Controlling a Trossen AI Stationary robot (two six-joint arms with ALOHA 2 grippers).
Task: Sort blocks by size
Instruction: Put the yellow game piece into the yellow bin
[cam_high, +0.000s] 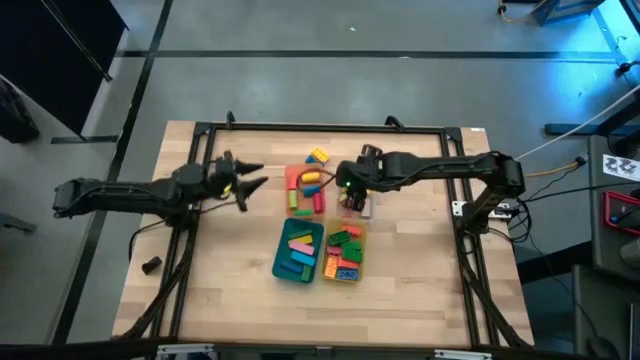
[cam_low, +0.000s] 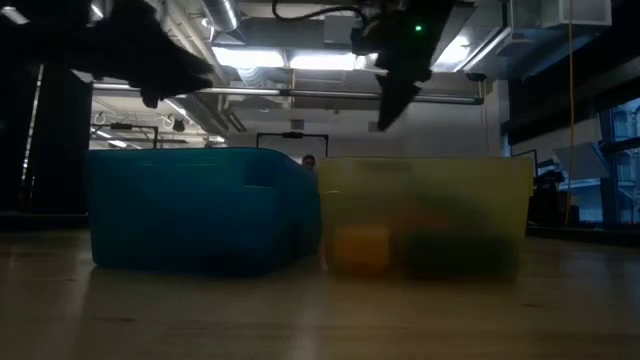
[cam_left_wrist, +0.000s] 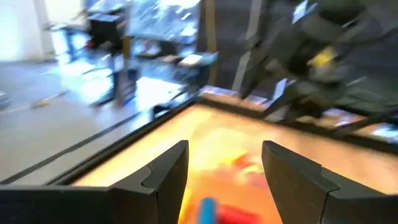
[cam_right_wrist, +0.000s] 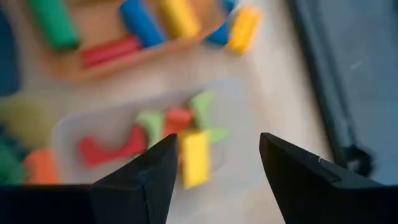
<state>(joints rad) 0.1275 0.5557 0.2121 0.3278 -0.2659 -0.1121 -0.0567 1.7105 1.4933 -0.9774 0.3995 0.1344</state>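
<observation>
Using the clear plastic tray (cam_right_wrist: 155, 134) as the landmark: the right gripper (cam_right_wrist: 214, 171) hangs right over it, fingers about half open and holding nothing, with small red, green and yellow blocks (cam_right_wrist: 194, 157) lying in it just below. Just beyond it sits the orange tray (cam_high: 305, 188) with longer bars. The left gripper (cam_high: 250, 180) hovers off the orange tray's left side, about half open too, with bare wooden tabletop (cam_high: 220, 260) around it.
</observation>
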